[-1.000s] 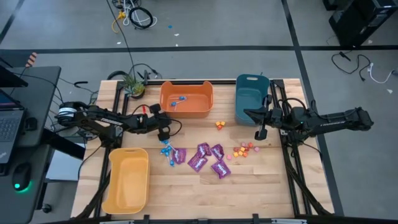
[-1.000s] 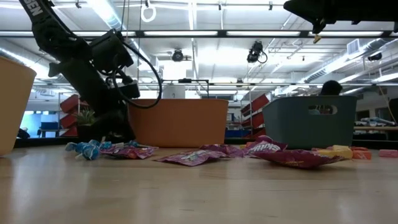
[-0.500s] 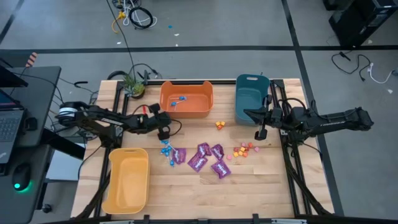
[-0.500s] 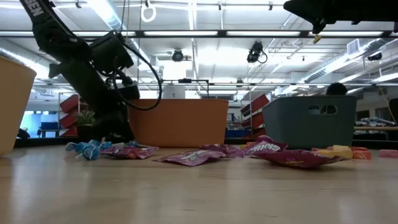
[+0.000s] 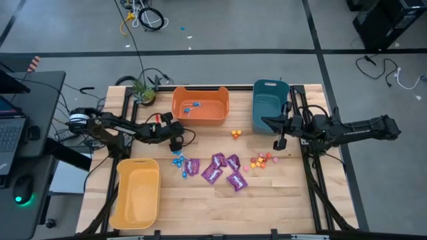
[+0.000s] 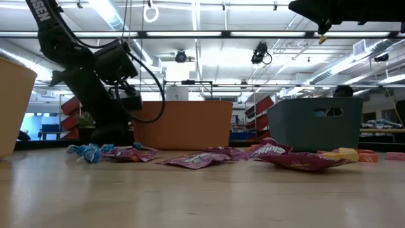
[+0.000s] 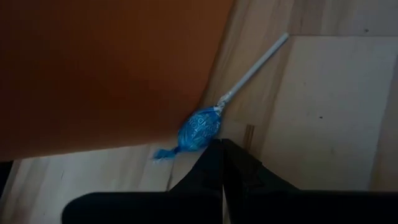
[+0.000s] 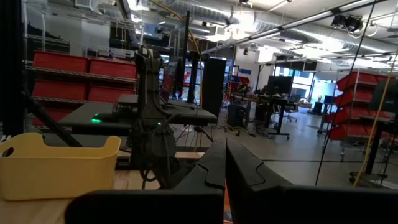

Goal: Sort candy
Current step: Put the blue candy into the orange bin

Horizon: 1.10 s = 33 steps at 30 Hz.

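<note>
Hovering low beside the orange bin [image 5: 200,107], the left gripper [image 5: 176,142] sits with its two fingers pressed together and empty, their tips just short of a blue lollipop [image 7: 200,129] that lies on the wooden table [image 5: 200,207] hard against the bin's outer wall, its thin stick angled away from the bin. More blue lollipops [image 5: 178,160] lie in a small cluster a little farther from the orange bin on its yellow-bin side, with a few already inside the orange bin; the purple packets [image 5: 220,170] spread out beyond them toward the table's middle, and the small orange and pink pieces [image 5: 261,161] sit near the teal bin [image 5: 269,107]. The yellow bin [image 5: 137,193] stands well apart from the orange one, at the table's near left corner. The right gripper [image 5: 278,141] waits raised beside the teal bin, its fingers likewise closed on nothing. Judging from the lie of things, the risk is in the tight spot: a lollipop wedged at the wall leaves little room for a finger on the bin side, so a grab could shove the bin, pinch only the wrapper tail, or roll the sweet away along its stick. Fingers would first have to part. White lettering shows on the left arm in the low view and on one purple packet [image 6: 278,152], but neither can be read with confidence.
</note>
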Tool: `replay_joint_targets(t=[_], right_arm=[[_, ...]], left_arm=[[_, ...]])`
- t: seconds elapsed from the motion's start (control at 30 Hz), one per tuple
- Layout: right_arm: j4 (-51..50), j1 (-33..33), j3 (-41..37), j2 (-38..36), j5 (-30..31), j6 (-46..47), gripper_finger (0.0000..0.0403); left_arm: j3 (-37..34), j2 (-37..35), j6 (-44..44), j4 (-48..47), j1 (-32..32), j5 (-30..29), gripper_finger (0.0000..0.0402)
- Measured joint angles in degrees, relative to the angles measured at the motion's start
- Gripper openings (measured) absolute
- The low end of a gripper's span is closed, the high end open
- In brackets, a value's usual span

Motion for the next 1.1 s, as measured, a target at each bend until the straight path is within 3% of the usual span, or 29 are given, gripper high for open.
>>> replay_joint_targets(t=[0.13,0.43,1.1], right_arm=[[0.0,0.0,0.0,0.0,0.0,0.0,0.0],[0.0,0.0,0.0,0.0,0.0,0.0,0.0],[0.0,0.0,0.0,0.0,0.0,0.2,0.0]], left_arm=[[-0.2,0.2,1.1,2.6,-0.4,1.0,0.0],[-0.2,0.2,3.0,8.8,-0.6,10.4,0.0],[-0.2,0.2,4.6,7.3,-0.6,-0.2,0.0022]])
